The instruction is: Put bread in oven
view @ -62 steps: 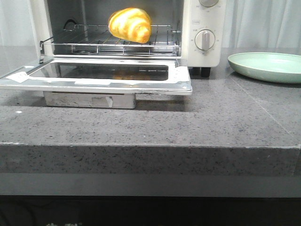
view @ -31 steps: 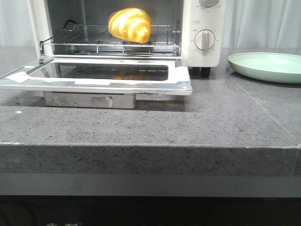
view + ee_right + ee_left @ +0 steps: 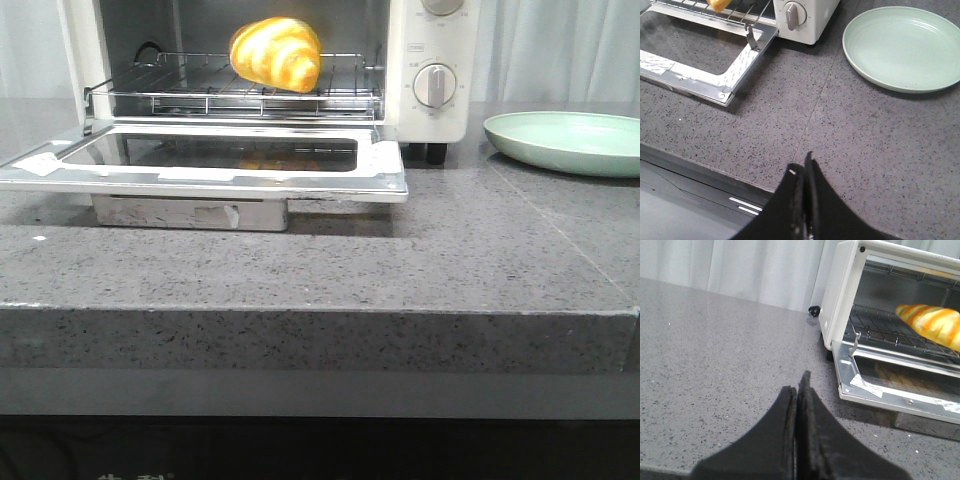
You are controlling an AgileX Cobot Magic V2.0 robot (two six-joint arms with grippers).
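The bread (image 3: 276, 53), a glossy golden orange roll with pale stripes, lies on the wire rack (image 3: 240, 95) inside the white oven (image 3: 435, 60). The oven's glass door (image 3: 210, 165) hangs open and flat. The bread also shows in the left wrist view (image 3: 935, 325) and a bit of it in the right wrist view (image 3: 719, 4). My left gripper (image 3: 797, 385) is shut and empty over the counter, left of the oven. My right gripper (image 3: 804, 165) is shut and empty near the counter's front edge. Neither gripper shows in the front view.
A pale green round plate (image 3: 570, 142) sits on the grey speckled counter right of the oven; it also shows in the right wrist view (image 3: 905, 47). The open door juts toward the counter's front edge (image 3: 320, 312). White curtains hang behind.
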